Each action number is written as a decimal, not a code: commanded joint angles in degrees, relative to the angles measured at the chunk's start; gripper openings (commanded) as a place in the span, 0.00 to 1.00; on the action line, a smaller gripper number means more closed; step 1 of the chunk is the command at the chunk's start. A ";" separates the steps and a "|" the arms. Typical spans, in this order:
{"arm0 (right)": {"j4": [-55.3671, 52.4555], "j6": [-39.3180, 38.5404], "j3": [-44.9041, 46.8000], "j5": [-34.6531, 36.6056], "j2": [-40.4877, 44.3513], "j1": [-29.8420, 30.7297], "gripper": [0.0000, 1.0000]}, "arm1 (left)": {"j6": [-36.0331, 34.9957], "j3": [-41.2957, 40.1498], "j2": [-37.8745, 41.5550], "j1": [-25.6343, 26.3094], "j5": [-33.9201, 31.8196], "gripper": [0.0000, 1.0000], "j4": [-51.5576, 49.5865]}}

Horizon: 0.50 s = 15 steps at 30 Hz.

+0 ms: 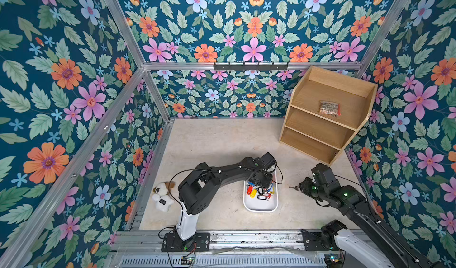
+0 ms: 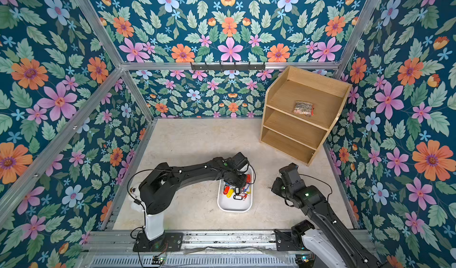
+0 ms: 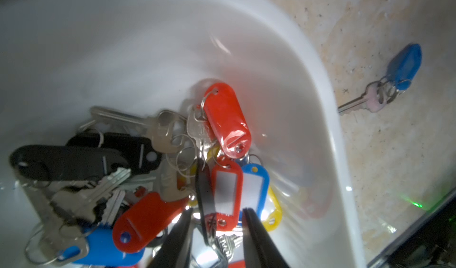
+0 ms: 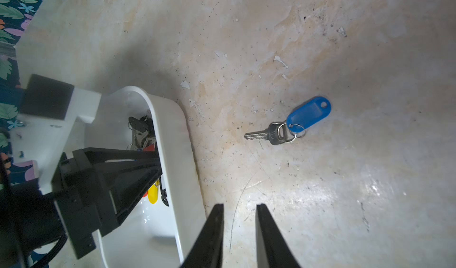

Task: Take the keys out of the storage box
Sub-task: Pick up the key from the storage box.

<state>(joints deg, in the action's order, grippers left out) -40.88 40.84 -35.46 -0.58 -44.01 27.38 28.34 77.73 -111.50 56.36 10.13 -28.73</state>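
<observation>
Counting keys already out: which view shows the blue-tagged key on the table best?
Right wrist view: the blue-tagged key lies whole, sharp. The left wrist view shows it about as large, beside the storage box. In a top view only its blade shows.

The left arm (image 1: 222, 171) is stretching across the lower middle of a top view with its wrist bending down and the left gripper (image 3: 217, 211) holding its jaws apart, while the right arm (image 1: 345, 197) is angling in from the lower right, the right gripper (image 4: 239, 206) showing a narrow gap, seemingly empty.
</observation>
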 commanded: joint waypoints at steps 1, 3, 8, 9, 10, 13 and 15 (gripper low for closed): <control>-0.32 0.21 0.46 -0.04 0.06 0.00 0.24 | 0.05 0.64 -0.19 0.05 -0.48 0.33 -0.54; -0.14 0.27 0.55 -0.16 0.04 0.05 0.23 | 0.05 0.86 -0.40 0.04 -0.98 0.28 -0.86; -0.49 0.14 0.31 -0.06 0.28 0.04 0.22 | -0.06 0.93 -1.34 0.06 -1.03 0.22 -1.24; -0.58 0.17 0.24 -0.06 0.41 0.05 0.22 | 0.05 0.97 -1.50 0.02 -1.08 0.21 -1.33; -0.53 0.20 0.30 -0.04 0.40 0.05 0.22 | 0.05 1.02 -1.52 0.07 -1.12 0.21 -1.33; -0.69 0.21 0.31 -0.08 0.49 0.04 0.21 | 0.05 1.14 -1.79 0.06 -1.25 0.19 -1.50; -0.69 0.20 0.22 -0.04 0.49 0.05 0.20 | -0.04 1.44 -1.84 0.07 -1.48 0.16 -1.76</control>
<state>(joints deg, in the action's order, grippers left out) -40.88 40.84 -34.98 -0.62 -43.59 27.38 28.34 78.70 -113.34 56.34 9.41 -29.65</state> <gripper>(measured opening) 0.203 0.172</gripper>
